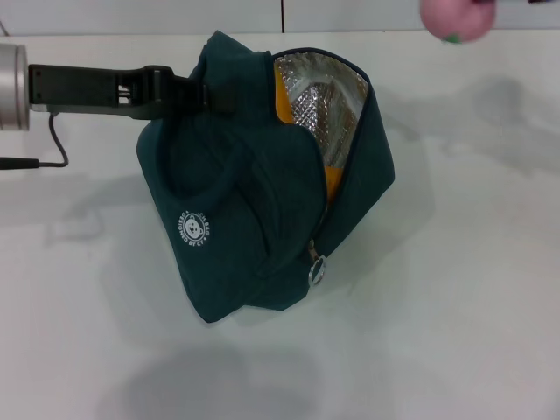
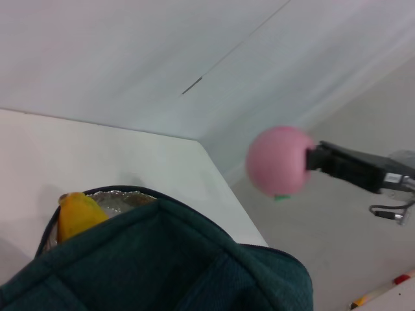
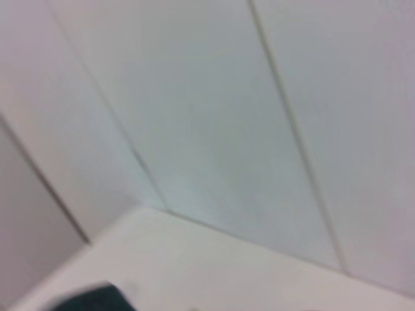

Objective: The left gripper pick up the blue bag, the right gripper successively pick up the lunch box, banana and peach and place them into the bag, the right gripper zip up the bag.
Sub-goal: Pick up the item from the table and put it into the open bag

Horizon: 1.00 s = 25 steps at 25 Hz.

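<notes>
Left wrist view shows the right gripper [image 2: 310, 159] clamped on the peach [image 1: 457, 19] beyond the blue bag [image 1: 262, 184], which the left gripper [image 1: 179, 92] pinches; an early release would likely miss its opening.

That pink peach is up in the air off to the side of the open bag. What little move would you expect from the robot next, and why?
Probably the right gripper carries the peach across until it is over the blue bag. The peach sits in that gripper, well off to the side of the bag's foil-lined mouth, which the left gripper holds open. The banana already lies inside.
</notes>
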{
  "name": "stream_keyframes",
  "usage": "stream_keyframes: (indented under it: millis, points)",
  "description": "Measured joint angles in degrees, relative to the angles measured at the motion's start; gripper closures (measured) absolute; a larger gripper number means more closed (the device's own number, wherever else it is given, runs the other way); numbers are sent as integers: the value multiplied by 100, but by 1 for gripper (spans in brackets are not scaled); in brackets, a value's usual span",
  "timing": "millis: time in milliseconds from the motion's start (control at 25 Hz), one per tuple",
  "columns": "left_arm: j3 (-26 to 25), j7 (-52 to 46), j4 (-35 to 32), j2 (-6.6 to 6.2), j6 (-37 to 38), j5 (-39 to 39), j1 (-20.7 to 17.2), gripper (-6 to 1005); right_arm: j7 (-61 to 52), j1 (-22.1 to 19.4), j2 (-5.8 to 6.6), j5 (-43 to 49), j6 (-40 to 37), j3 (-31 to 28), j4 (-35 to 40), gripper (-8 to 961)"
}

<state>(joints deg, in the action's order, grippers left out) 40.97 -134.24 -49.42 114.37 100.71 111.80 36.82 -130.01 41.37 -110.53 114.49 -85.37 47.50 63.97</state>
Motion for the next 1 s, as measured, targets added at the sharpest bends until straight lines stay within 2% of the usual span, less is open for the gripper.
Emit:
stream_keyframes:
  millis: [80, 160, 280, 400, 640, 920, 1000]
  points:
    - [-1, 2, 0, -5, 1, -3, 0, 917, 274, 21, -48, -419, -77, 40, -90, 923]
    - [-2, 2, 1, -6, 1, -15, 0, 917, 545, 117, -161, -668, -153, 103, -209, 923]
    - [-3, 3, 3, -8, -1, -32, 0, 917, 751, 299, -348, -769, -215, 263, -378, 923]
    - [-9, 4, 3, -7, -1, -34, 0, 917, 816, 487, -465, -769, -162, 600, -641, 922]
    - [-11, 24, 3, 16, -5, -36, 0, 916, 851, 571, -494, -804, 483, 1572, -1106, 922]
    - [-11, 55, 3, 17, -9, -37, -7, 916, 1011, 631, -502, -870, 541, 1789, -1207, 922]
    - [-11, 76, 3, 16, -9, -37, -8, 915, 1076, 632, -500, -969, 525, 1790, -1206, 888]
